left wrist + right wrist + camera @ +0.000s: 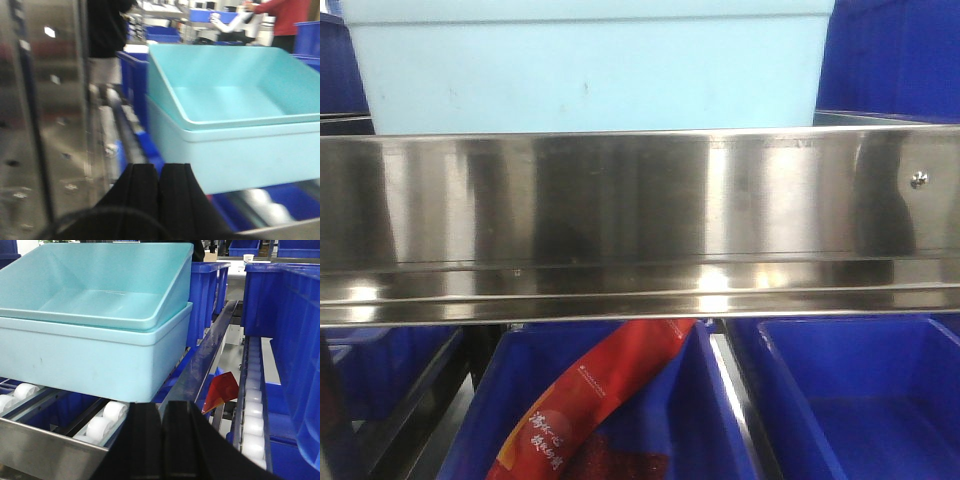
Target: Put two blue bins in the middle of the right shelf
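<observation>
- Two pale blue bins (95,320) sat nested, one inside the other, on a shelf of white rollers (107,420); the inner bin tilted, its far side raised.
- From the front, the bins (590,65) stood along the top edge of the view, behind a wide steel rail (640,215) that crossed from left to right.
- The left gripper (159,192) sat at the bottom edge of its wrist view, its black fingers pressed together with nothing between them, just short of the bins' (230,125) near corner.
- The right gripper (162,440) was also closed on nothing, low at the bottom edge, near the bins' right front corner.
- Dark blue bins (295,355) filled the neighbouring lane on the right.
- Below the rail, a dark blue bin (710,430) held a red packet (585,410) with printed text.
- Blurred people (107,35) stood in the background of the left wrist view.
</observation>
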### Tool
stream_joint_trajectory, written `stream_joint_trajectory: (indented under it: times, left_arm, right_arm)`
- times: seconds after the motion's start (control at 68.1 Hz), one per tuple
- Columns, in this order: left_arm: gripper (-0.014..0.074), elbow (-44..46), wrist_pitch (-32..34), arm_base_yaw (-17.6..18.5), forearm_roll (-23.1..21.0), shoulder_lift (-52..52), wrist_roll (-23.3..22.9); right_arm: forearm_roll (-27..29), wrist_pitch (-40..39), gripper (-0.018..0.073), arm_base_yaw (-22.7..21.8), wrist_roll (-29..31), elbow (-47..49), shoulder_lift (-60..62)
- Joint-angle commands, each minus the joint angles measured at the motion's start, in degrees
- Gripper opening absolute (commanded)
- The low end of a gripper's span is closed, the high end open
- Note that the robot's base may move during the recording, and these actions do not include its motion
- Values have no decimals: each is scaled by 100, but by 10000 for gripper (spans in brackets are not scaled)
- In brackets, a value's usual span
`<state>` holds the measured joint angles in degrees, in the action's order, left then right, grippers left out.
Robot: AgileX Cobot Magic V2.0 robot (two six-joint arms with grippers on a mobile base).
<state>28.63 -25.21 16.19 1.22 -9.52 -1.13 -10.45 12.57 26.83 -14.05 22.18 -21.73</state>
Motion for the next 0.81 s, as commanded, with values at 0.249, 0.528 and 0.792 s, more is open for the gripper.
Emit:
stream_joint_trajectory:
  times: [0.249, 0.528, 0.792]
  left_arm:
    - [-111, -1429, 838, -1219, -238, 952, 423]
    - [-111, -2837, 2132, -1232, -238, 952, 410]
    - [-111, -2863, 2482, -1232, -238, 952, 410]
  right_arm:
    - [-39, -152, -162, -30, -1, -19, 26]
    - [-39, -152, -162, -30, -1, -19, 35]
    - [-39, -152, -162, -30, -1, -19, 35]
